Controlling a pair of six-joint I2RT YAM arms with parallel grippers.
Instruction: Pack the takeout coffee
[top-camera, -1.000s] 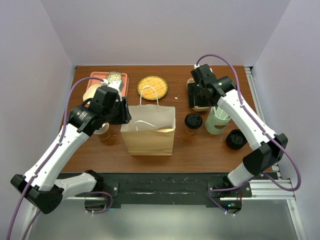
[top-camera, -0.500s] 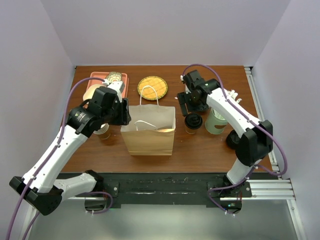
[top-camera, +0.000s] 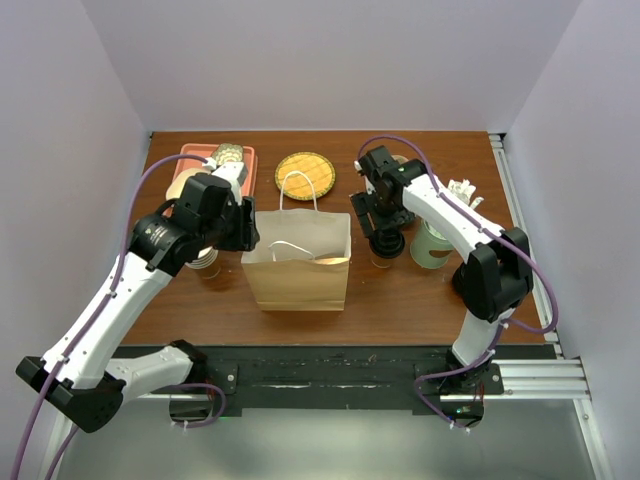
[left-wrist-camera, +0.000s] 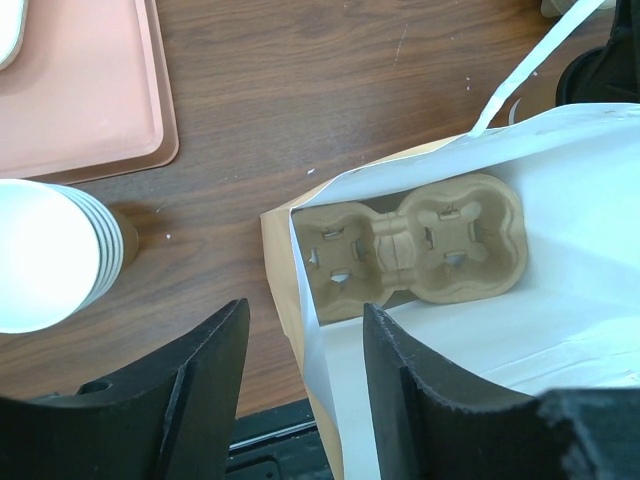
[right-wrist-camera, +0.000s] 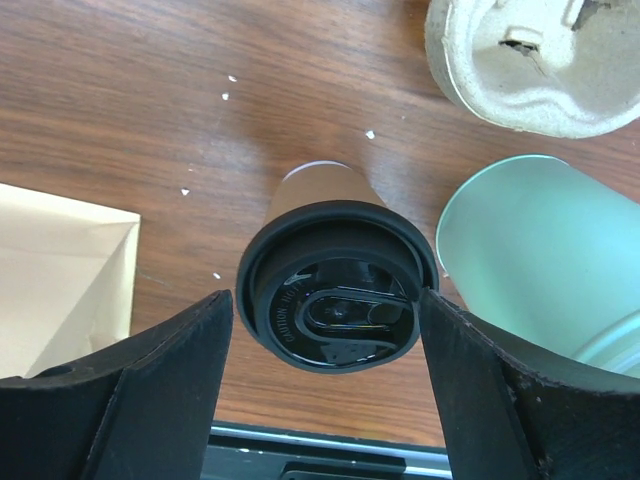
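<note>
Right gripper (right-wrist-camera: 325, 300) hangs straight over the coffee (right-wrist-camera: 338, 290), its two fingers spread wide and straddling the black lid (right-wrist-camera: 335, 320), one on each side. Whether the fingers touch the lid cannot be told. The coffee stands upright on the brown table (top-camera: 400, 300), just right of the paper bag (top-camera: 297, 275) and just left of a pale green cup (right-wrist-camera: 540, 250). It is outside the bag. A pulp carrier (right-wrist-camera: 530, 60) lies on the table beyond the green cup.

From above, the right arm reaches in from the right side and bends down over the coffee (top-camera: 387, 250), hiding little of it.

Left gripper (left-wrist-camera: 300, 390) hovers at the bag's left edge with its fingers apart. The bag's rim (left-wrist-camera: 300, 300) runs through the gap between them and is not pinched. The bag stands open, its white inside (left-wrist-camera: 520, 340) showing, and a second pulp carrier (left-wrist-camera: 415, 245) with two cup holes lies flat at the bottom. A stack of paper cups (left-wrist-camera: 50, 255) stands left of the bag, near the corner of a pink tray (left-wrist-camera: 90, 90). A round yellow mat (top-camera: 304, 172) lies behind the bag
</note>
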